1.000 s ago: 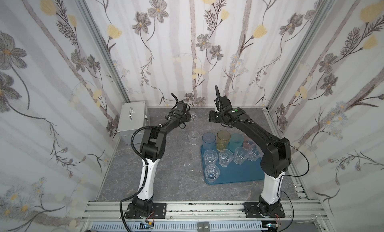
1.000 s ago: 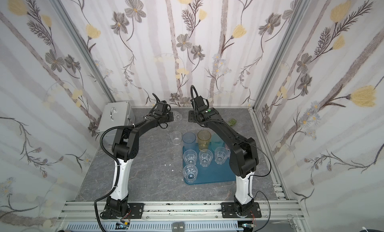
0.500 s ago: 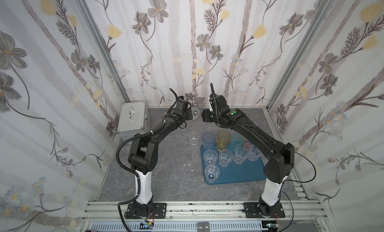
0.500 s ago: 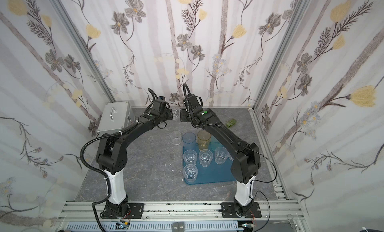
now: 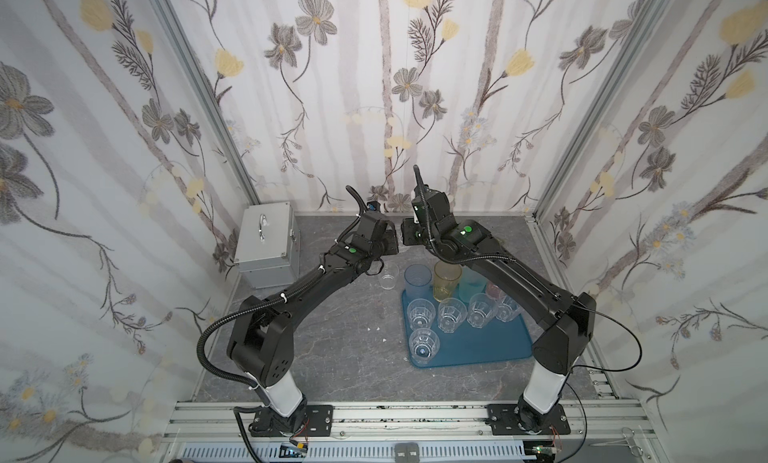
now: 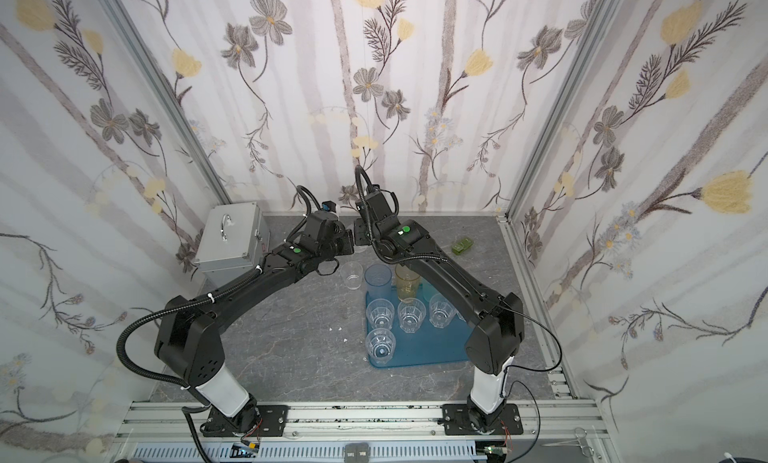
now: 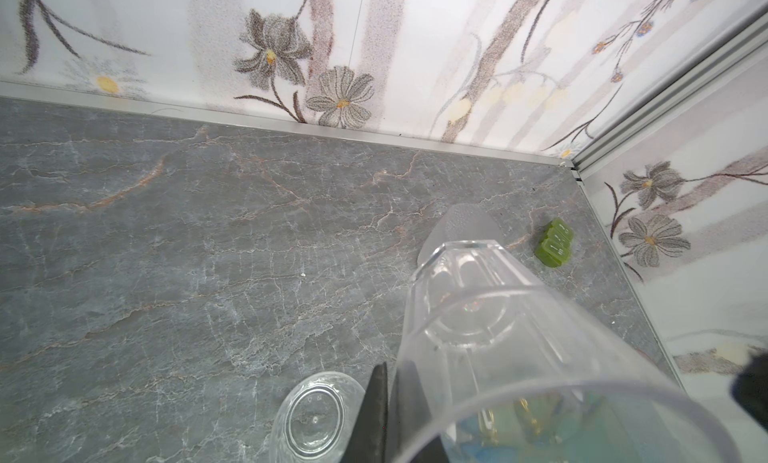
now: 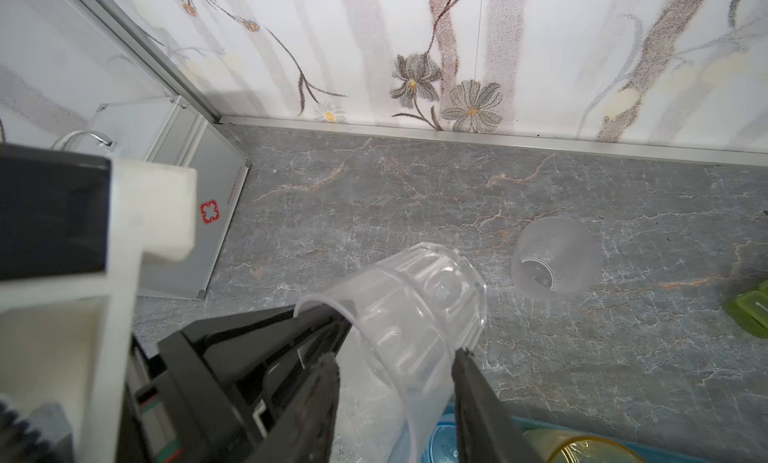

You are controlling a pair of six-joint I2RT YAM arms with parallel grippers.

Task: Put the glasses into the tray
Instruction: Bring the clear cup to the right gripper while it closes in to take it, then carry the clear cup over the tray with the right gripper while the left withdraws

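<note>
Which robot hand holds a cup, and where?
The left gripper pinches the clear faceted glass by its rim. The right gripper straddles its sides; whether it grips cannot be told.

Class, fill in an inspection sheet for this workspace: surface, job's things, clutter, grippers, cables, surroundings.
Surface: grey marbled tabletop, white specks.
Job's things: tray holds nine glasses; clear glass beside it; frosted glass farther back; faceted glass held aloft.
Clutter: green object; metal case.
Grippers: left gripper shut on faceted glass's rim; right gripper straddles it, grip unclear.
Cables: black conduit loops beside left arm.
Surroundings: floral walls.
</note>
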